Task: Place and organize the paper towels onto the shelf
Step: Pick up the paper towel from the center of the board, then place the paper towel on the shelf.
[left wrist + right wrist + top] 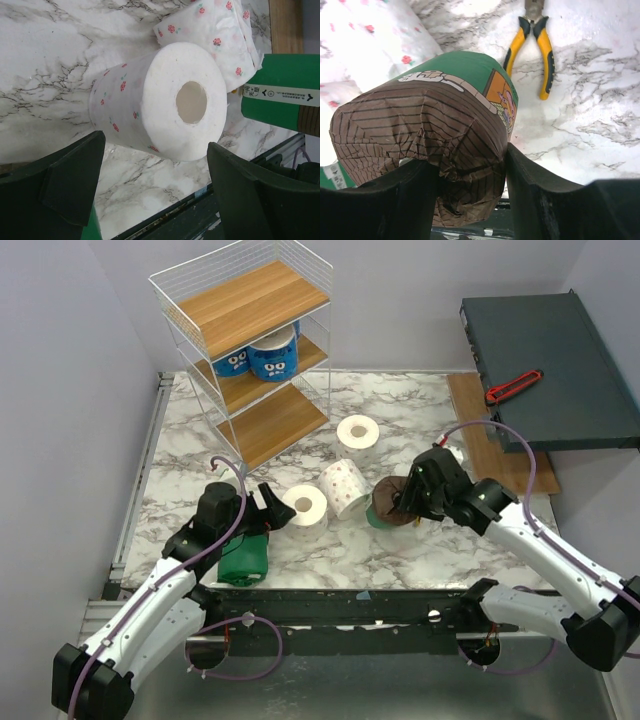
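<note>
The white wire shelf stands at the far left with two blue-wrapped rolls on its middle board. My left gripper is open, its jaws either side of a speckled white roll standing on the marble, not touching it; the wrist view shows the roll ahead of the gripper. A second speckled roll lies beside it and a third stands further back. My right gripper is half open at a green roll's brown end. Another green roll lies under my left arm.
A dark grey-green flat box sits raised at the far right with a red cutter on it. Yellow-handled pliers lie on the marble beyond the right gripper. The table's near edge rail runs on the near side of both grippers.
</note>
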You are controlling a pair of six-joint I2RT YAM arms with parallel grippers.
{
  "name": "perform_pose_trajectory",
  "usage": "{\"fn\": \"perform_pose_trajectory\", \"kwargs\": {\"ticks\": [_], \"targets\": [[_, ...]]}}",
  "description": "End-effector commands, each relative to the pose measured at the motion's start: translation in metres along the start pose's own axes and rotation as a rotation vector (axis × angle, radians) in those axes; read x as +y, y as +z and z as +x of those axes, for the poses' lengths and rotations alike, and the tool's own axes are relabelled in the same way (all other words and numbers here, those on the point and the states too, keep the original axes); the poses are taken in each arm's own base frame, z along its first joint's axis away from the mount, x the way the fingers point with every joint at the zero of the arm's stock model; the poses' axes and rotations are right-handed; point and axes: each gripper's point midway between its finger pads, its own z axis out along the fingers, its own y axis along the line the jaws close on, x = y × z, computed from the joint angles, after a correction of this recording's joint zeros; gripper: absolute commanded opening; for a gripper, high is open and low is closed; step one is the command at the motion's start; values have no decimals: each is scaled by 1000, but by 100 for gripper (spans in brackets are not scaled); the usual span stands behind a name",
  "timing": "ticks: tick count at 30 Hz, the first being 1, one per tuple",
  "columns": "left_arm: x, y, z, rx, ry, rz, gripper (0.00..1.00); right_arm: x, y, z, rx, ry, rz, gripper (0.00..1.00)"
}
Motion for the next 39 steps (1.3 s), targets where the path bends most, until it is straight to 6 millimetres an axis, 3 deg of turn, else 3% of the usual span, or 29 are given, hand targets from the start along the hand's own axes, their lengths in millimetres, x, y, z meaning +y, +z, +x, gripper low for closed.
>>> {"fn": "perform_pose_trajectory", "kwargs": {"ticks": [1,10,16,22,31,39], "targets": [[-8,-3,-4,-2,8,17,87,35,-38,-28,-84,-52,-200,53],[-34,-23,-39,-101,10,40,86,103,-92,-41,-83,-115,-573,53],[-55,-53,-69,-297,-42,142,88,144,-137,-47,-162,-150,-906,53],[-91,-94,-95,-475,-49,347,92,168,-150,-39,-160,-157,-1125,53],[-144,-152,-96,-593,-11,740,98,194,-186,-46,-204,-94,-1427,51],[-159,-161,-88,-526,31,791,98,206,-186,-50,-152,-32,-1502,46]]}}
